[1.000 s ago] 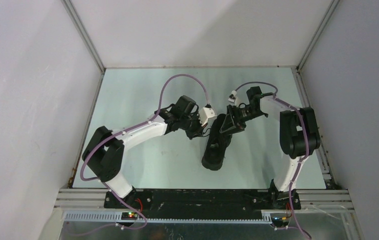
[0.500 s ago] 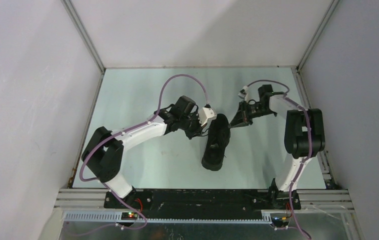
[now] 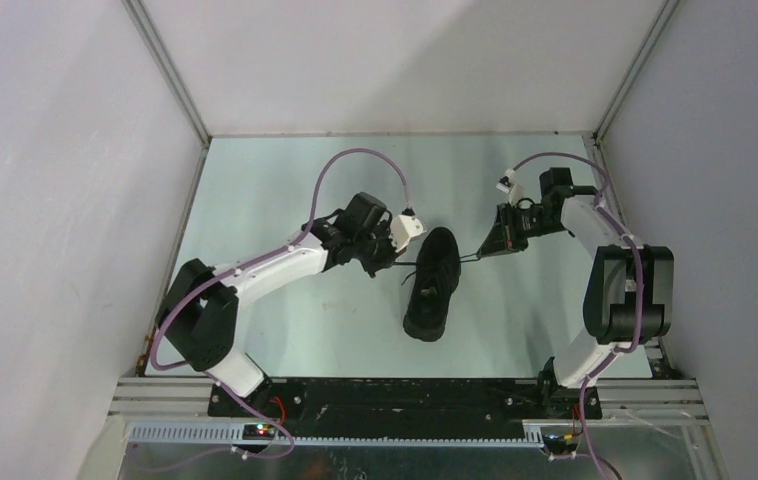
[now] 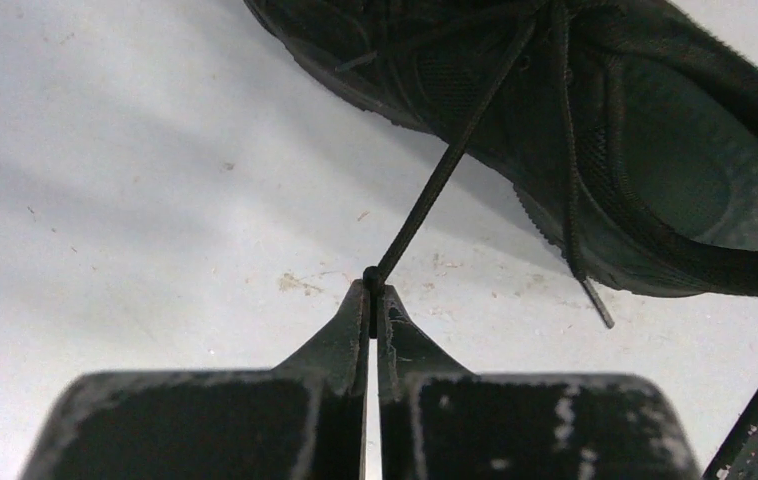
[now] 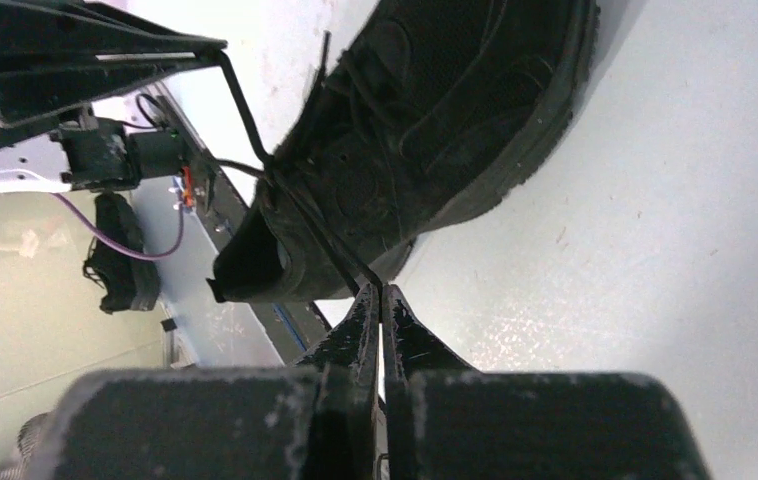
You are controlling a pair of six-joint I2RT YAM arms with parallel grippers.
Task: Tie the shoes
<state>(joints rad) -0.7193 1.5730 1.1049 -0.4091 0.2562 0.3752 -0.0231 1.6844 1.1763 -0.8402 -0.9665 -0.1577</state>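
The left arm (image 3: pixel 275 265) reaches in from the left side of the pale table (image 3: pixel 275 180), its wrist bent towards the middle. The left gripper (image 4: pixel 370 292) is just left of the shoe with its fingers pressed together, and a thin black lace (image 4: pixel 440 175) is pinched right at their tips. In the left wrist view this strand runs straight and taut from the tips up to the lacing over the shoe's tongue. A second loose lace end (image 4: pixel 587 290) hangs down the shoe's side wall and ends near the table surface. The black sneaker (image 3: pixel 433 288) sits sole-down in the middle of the table, between the two grippers. It lies lengthwise from the near side towards the far side, leaning slightly right at its far end, and its opening faces up. To its right, another black lace strand (image 5: pixel 330 250), doubled, stretches out from the lacing. In the top view it shows as two thin lines crossing the bare table to the right gripper (image 5: pixel 376 292). That gripper's fingers are also closed together, clamping this strand at the tips. It is held a little away from the shoe's right side. The right arm (image 3: pixel 620 290) rises along the table's right edge and folds back inward.
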